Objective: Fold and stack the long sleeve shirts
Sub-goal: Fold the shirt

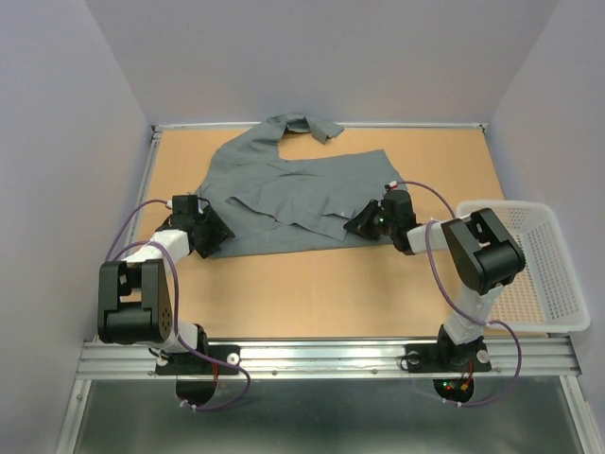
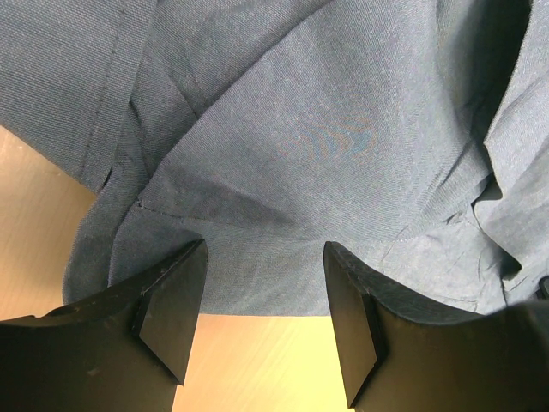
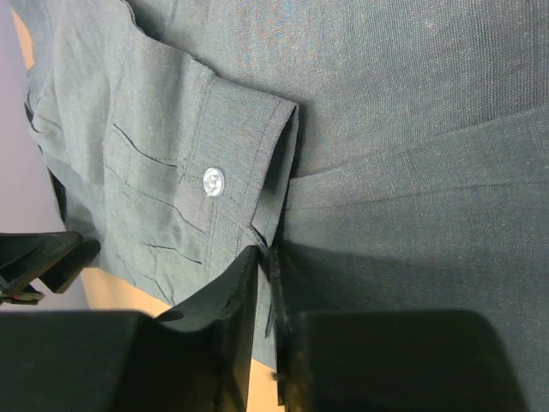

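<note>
We see two grippers at the middle of the table [image 1: 312,293]: left gripper [image 2: 266,257] spread open, right gripper [image 3: 268,257] clenched on the one grey shirt [image 1: 284,189] spread over the table's far half. Only the right wrist view shows a cuff button [image 3: 213,181].

Shirt [image 1: 284,194]: spread on the table [image 1: 321,293], far half, collar toward the left edge. Left gripper [image 1: 210,235]: at the shirt's near-left corner. Right gripper [image 1: 357,224]: at its near-right cuff. Basket [image 1: 565,284]: table's right edge, apart from the shirt.
</note>
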Motion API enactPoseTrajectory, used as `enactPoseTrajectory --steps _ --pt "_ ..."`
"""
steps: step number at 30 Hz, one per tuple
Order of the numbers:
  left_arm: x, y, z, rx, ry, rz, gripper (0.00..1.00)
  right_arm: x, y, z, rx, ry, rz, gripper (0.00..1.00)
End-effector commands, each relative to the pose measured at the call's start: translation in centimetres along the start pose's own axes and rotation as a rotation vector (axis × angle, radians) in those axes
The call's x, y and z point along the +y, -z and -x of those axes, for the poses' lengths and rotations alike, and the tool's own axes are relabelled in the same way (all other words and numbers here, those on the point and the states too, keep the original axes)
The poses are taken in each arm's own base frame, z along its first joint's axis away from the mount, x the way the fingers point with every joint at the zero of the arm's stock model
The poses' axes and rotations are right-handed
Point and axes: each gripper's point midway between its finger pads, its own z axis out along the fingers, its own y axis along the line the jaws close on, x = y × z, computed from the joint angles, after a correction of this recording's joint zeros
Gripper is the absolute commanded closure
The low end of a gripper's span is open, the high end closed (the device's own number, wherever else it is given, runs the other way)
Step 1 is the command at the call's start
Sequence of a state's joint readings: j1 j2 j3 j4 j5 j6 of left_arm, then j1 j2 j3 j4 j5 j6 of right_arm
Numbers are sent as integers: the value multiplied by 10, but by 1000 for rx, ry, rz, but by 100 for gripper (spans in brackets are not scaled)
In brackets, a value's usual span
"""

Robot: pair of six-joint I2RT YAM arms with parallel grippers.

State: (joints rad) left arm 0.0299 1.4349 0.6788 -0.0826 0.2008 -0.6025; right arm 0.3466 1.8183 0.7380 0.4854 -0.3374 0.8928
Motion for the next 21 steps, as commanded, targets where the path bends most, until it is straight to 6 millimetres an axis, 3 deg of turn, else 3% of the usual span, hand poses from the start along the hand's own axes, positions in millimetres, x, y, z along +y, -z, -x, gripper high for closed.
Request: enactPoseTrajectory --steps 1,4,7,8,10,12,21 --pt "18 5 -10 19 -12 67 32 2 4 6 -36 53 8 86" --pt "18 5 -9 13 -11 67 32 13 8 13 -46 99 20 99" --pt "18 5 -8 10 -10 69 32 19 13 13 -4 149 4 100" --pt "19 5 -9 12 -9 73 32 31 16 22 -18 174 18 99" --pt "20 4 -9 12 -12 77 32 31 21 23 -5 214 -6 99" --pt "21 4 -8 7 -13 80 32 44 27 33 -24 263 0 99" --pt "23 5 -5 -5 -21 96 32 36 46 40 62 374 -120 99"
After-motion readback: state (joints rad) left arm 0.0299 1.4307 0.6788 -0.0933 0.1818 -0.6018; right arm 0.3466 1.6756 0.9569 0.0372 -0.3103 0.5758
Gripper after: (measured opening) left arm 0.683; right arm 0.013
